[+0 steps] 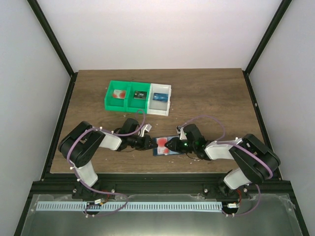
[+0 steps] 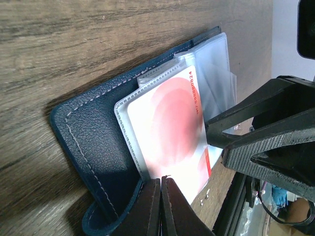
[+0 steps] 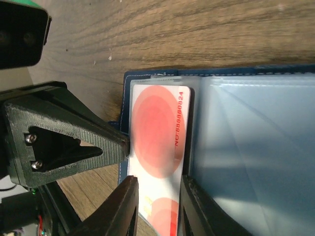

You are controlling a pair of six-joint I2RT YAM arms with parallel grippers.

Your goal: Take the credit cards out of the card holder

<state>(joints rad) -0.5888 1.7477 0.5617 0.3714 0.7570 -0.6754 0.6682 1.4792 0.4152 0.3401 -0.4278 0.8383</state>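
The navy card holder (image 2: pixel 93 142) lies open on the table near the front edge, between my two grippers (image 1: pixel 158 152). A credit card (image 2: pixel 167 128) with a big red spot sits in its clear pocket (image 3: pixel 157 132). My left gripper (image 2: pixel 161 183) is shut, its tips against the pocket's edge beside the card; I cannot tell whether it pinches the film. My right gripper (image 3: pixel 157 184) comes in from the other side with its jaws a little apart. Both its fingertips are over the card's near end, and nothing is clamped between them. The pale blue pocket panel (image 3: pixel 256 147) spreads to the right.
A green bin (image 1: pixel 109 98) with two compartments and a white bin (image 1: pixel 160 111) stand side by side at the back of the table, each with a small item inside. Black frame posts run along both table sides.
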